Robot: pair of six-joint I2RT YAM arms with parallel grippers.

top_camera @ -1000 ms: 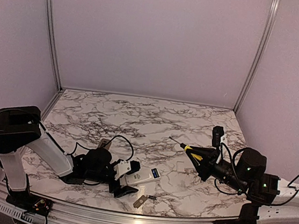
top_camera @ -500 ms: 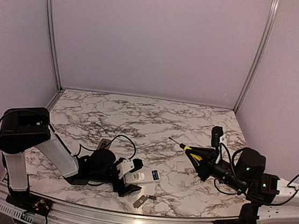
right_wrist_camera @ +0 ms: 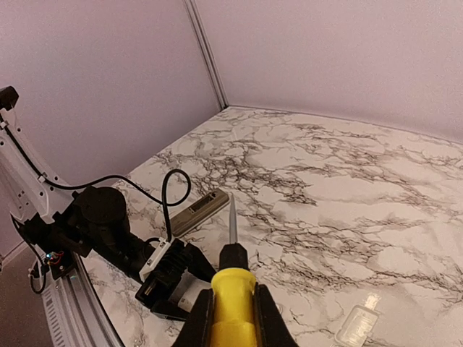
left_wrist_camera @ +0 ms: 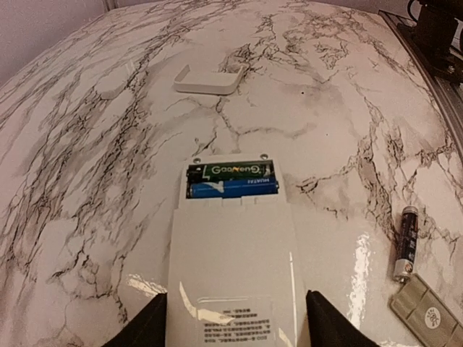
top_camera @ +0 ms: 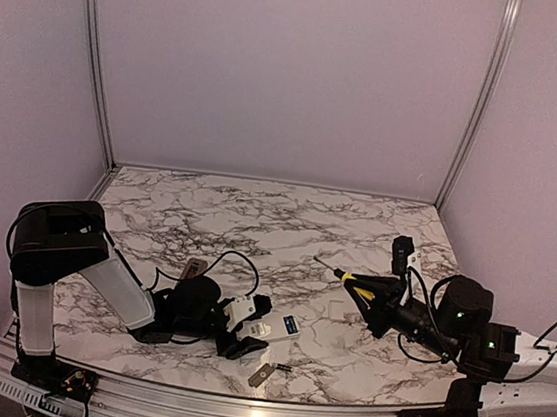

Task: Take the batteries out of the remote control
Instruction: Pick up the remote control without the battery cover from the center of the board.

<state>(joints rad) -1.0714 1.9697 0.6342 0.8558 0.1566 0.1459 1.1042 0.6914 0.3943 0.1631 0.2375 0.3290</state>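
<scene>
Remote control (left_wrist_camera: 231,267), compartment open: dark battery (left_wrist_camera: 233,170) lettered apparently "GaonenG", touching blue battery (left_wrist_camera: 233,189); third battery (left_wrist_camera: 406,242) loose close to it. Left gripper (left_wrist_camera: 235,312) straddles remote, grip indeterminable; right gripper (right_wrist_camera: 233,318) clamps yellow-handled screwdriver (right_wrist_camera: 233,285).

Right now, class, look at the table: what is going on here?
The left arm's jaws stand either side of the white remote, whose compartment is open; whether they grip it I cannot tell. A dark battery and a blue battery sit inside. A third battery lies loose on the marble table near a grey cover plate. The right arm's jaws are shut on a yellow-handled screwdriver, held off the table.
</scene>
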